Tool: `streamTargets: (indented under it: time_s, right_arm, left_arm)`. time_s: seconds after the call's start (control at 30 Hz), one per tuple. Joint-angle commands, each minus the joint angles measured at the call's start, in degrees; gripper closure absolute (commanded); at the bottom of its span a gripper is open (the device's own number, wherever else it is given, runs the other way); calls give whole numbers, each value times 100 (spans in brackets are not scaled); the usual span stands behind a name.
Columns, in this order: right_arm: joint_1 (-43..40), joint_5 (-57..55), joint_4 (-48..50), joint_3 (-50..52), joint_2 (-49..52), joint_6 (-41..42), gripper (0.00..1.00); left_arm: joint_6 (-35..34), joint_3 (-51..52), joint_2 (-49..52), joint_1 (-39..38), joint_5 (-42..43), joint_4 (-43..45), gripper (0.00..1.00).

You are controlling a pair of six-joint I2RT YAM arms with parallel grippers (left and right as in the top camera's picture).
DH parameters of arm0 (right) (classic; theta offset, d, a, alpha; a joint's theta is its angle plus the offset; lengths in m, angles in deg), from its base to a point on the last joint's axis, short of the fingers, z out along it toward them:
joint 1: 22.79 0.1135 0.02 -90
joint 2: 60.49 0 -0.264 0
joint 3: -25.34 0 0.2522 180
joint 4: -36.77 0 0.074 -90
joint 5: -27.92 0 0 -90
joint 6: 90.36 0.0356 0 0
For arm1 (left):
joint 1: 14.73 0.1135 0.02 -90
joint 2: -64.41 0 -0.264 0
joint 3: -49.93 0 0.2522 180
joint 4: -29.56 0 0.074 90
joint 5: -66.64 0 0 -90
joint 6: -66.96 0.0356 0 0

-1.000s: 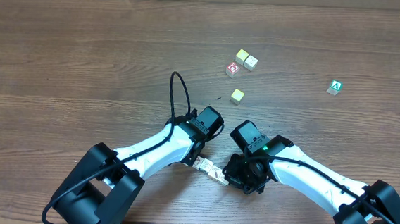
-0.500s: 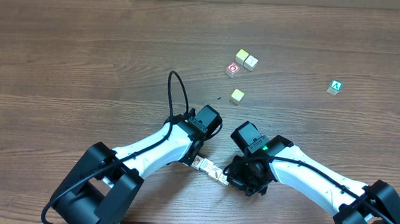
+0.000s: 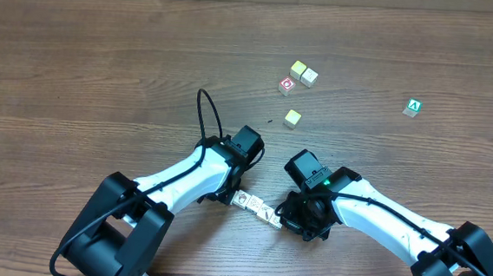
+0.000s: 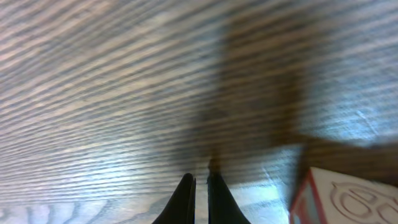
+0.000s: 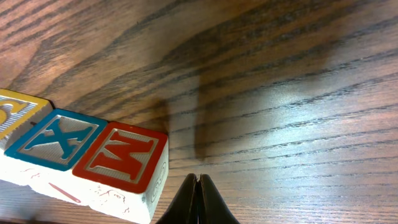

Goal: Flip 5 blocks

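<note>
A short row of blocks [image 3: 256,209] lies near the table's front, between my two arms, whitish faces up. In the right wrist view the end block [image 5: 124,155] has a red "M" side, then come a blue "X" block [image 5: 56,140] and a yellow-edged one [image 5: 13,112]. My right gripper [image 5: 198,179] is shut and empty, its tips just right of the "M" block. In the left wrist view my left gripper [image 4: 200,179] is shut on nothing, low over the wood. A white-faced, red-edged block [image 4: 348,199] lies apart to its right.
Further back stand a yellow-topped and a white-topped cube side by side, a red-faced cube [image 3: 287,85] and a lone yellow-topped cube [image 3: 292,118]. A green "A" cube [image 3: 414,106] sits far right. The left arm's black cable [image 3: 206,118] loops above its wrist.
My left arm has swung a little to the left, away from the row's end, and its fingers have closed. The right arm and the blocks have stayed put.
</note>
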Motion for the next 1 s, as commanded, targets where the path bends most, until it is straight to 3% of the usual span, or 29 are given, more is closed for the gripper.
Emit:
streamTargets:
  time_s: [0.0,0.13,0.97]
  right_arm:
    - [52,-79,33,-70,-9,17,96]
    - [52,-79,37,-70,-9,17,96]
    - [52,122,81,-70,-9,328,96]
  left_arm:
    - [533,131,151,13,1252,-4,96]
    - [946,131,153,11,1683,-31,96]
    - [1276,131,153,26,1314,109,96]
